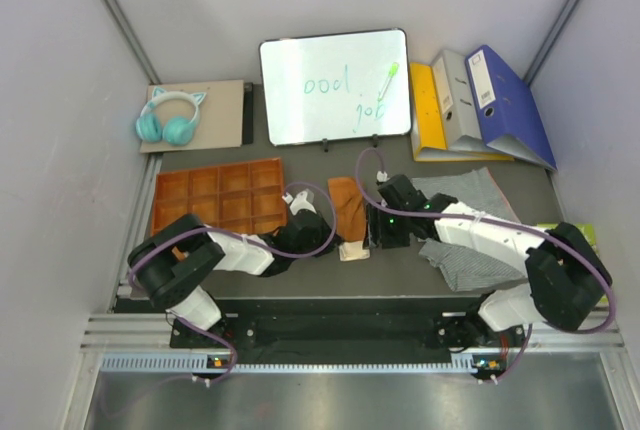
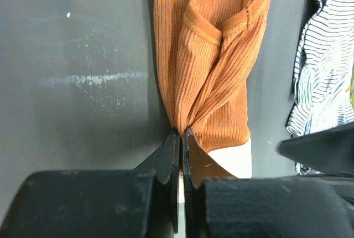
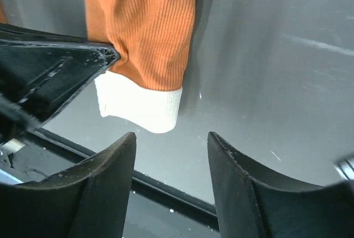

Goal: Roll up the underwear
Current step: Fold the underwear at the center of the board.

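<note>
- The rust-orange briefs (image 1: 345,205) lie at the middle of the desk (image 2: 72,83), folded into a narrow strip with the cream waistband (image 3: 141,105) at its 6 o'clock end.
- The left tool (image 2: 180,138) is pressed together on a pleat of ribbed cloth just above the waistband — the fabric gathers toward the pinch.
- The right tool (image 3: 171,138) is spread and holds nothing, near the waistband on its 3 o'clock side.
- The striped boxer shorts (image 1: 470,260) lie at 3 o'clock of the briefs, partly under the right arm.
- Handling: the cloth looks light, soft and limp — likely to slump or unroll if let go. The thicker waistband edge seems the best hold, one tool at each corner, for rolling toward 12 o'clock.
</note>
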`<state>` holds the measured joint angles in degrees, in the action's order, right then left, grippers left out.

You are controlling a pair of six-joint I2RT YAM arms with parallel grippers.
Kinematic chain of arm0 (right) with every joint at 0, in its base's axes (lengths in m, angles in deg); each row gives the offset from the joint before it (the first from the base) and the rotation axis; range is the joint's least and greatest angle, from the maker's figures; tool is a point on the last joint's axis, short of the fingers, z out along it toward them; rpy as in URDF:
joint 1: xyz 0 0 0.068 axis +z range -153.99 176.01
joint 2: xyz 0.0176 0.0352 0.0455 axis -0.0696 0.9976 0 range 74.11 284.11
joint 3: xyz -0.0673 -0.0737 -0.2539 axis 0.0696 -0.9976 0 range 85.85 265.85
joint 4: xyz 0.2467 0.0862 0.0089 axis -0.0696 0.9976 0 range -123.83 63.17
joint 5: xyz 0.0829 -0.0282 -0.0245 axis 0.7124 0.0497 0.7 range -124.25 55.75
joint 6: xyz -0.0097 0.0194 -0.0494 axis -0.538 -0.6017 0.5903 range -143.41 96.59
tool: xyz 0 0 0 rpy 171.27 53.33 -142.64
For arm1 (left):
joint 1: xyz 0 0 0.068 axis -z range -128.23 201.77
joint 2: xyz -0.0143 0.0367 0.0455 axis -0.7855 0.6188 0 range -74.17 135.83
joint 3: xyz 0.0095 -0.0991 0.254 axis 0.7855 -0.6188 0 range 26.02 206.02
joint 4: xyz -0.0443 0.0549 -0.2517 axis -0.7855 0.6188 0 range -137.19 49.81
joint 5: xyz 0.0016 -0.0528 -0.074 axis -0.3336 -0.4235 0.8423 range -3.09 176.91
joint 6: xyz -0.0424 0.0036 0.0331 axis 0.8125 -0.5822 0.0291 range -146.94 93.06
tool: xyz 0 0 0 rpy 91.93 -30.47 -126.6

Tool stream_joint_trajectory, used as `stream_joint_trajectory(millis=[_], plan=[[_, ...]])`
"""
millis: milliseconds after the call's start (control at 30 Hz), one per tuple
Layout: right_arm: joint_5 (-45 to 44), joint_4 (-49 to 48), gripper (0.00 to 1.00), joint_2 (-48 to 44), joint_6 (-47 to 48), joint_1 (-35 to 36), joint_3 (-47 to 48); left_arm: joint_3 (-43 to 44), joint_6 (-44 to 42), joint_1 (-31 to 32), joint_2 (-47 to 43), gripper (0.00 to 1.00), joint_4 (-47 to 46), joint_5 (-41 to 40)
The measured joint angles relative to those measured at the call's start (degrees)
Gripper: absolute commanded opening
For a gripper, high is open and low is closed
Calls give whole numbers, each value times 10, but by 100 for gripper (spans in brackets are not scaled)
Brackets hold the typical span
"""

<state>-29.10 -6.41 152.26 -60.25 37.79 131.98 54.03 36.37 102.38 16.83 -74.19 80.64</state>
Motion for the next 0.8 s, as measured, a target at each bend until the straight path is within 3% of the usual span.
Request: stream_joint_trajectory(millis=[300,500,600,700,733,800], plan=[[25,-66,50,39,-3,0,-23,-2,0,0,-2,0,0,2],[37,-95,40,74,-5,0,-31,-4,-2,0,-4,0,0,3],[43,-99,31,78,-8,0,-34,-4,-2,0,-5,0,0,4],[55,-109,16,78,-7,0,-34,-4,-3,0,-5,0,0,5],[58,-112,7,78,-7,0,-34,-4,-3,0,-5,0,0,5],[62,-116,1,78,-8,0,-35,-4,-3,0,-5,2,1,5]])
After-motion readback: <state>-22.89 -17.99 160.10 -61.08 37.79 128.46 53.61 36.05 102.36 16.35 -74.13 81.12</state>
